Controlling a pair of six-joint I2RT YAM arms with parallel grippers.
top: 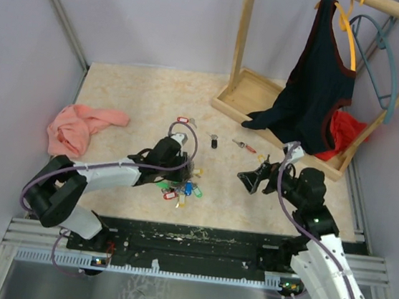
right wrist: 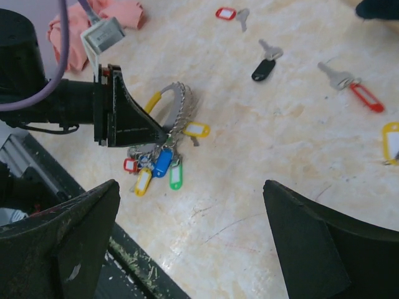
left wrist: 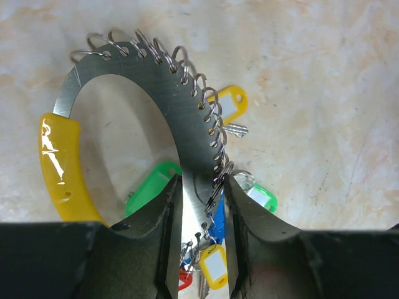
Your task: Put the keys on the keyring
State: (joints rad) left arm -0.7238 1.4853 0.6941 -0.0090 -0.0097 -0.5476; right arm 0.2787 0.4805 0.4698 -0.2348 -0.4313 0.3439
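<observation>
Pale walls closed in a beige, marbled worktop (top: pixel 141 89), with a pink cloth (top: pixel 79 127) at its left edge and a wooden rack (top: pixel 244 90) at the far right. Toward the near middle lay the keyring (left wrist: pixel 153 70), a flat steel crescent with a yellow sleeve (left wrist: pixel 59 168) on one end. Small split rings ran along its outer rim, and tagged keys (green, yellow, blue, red) bunched beneath.

The left tool (left wrist: pixel 201 185) was clenched on the band across its width, one finger at the inner edge and the other at the ringed outer edge. The right tool (right wrist: pixel 193 240) hung released to the right of the ring, jaws wide, grasping nothing. Four loose keys lay apart on the worktop, farther off and to the right:
- a red-tagged key (right wrist: pixel 225 12)
- a black-headed key (right wrist: pixel 265 67)
- a second red-tagged key (right wrist: pixel 358 93)
- a yellow-tagged key (right wrist: pixel 391 140)

The step in hand looked to be securing the ring. An edge-to-edge pinch on thin steel would probably swivel easily, so the hold needed to be firm and square. One split ring sat right at the outer finger (whether it was trapped could not be told). Catching it would likely cock the band. The bare end of the crescent was best kept lifted and turned toward the right tool. That tool should take a key by its plastic tag, leaving the key's own ring free to thread.
</observation>
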